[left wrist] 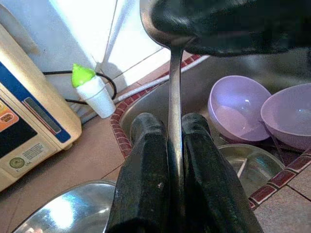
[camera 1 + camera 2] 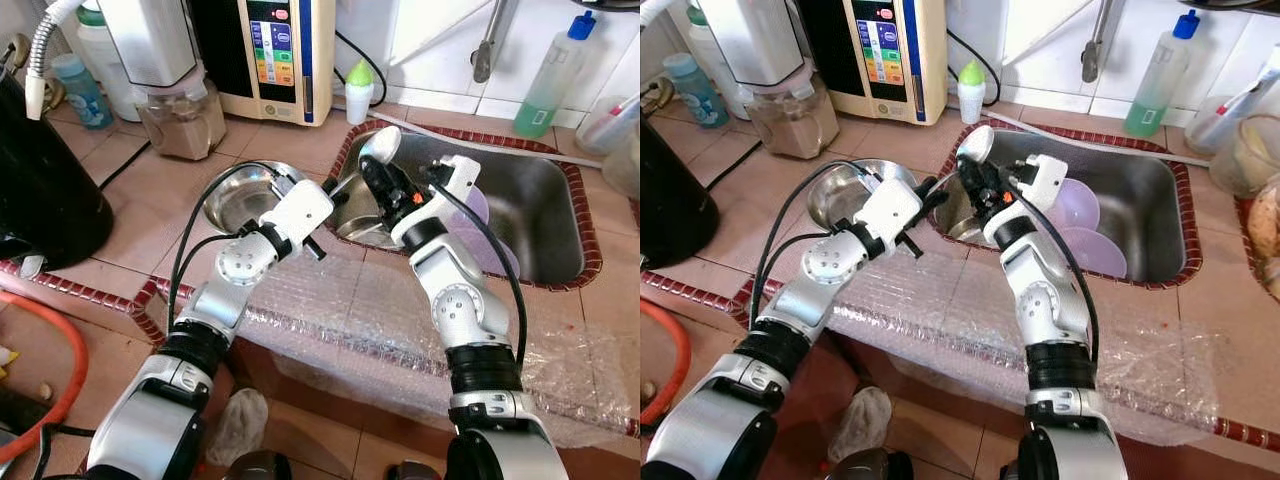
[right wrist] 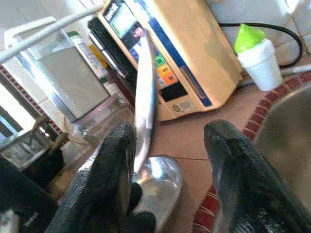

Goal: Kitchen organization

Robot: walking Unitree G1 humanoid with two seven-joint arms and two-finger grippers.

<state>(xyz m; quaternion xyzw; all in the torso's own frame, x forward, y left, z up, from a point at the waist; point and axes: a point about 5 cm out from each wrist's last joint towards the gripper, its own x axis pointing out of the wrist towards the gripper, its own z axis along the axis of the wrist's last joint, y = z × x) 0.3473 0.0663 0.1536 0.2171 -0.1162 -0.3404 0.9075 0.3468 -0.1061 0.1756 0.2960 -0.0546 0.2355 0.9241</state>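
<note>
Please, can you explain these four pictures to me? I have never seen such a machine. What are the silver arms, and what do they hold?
They are the two arms of a humanoid robot at a tiled kitchen counter. Two pictures come from its head, two from cameras on its wrists. The left gripper has its jaws shut on the handle of a metal ladle. The right gripper, jaws open, is beside the ladle. Behind lies a sink with purple bowls, and a steel bowl stands on the counter.

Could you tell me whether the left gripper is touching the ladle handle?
Touching. In the left wrist view, the left gripper has both jaws pressed against the ladle handle, with no gap showing.
</note>
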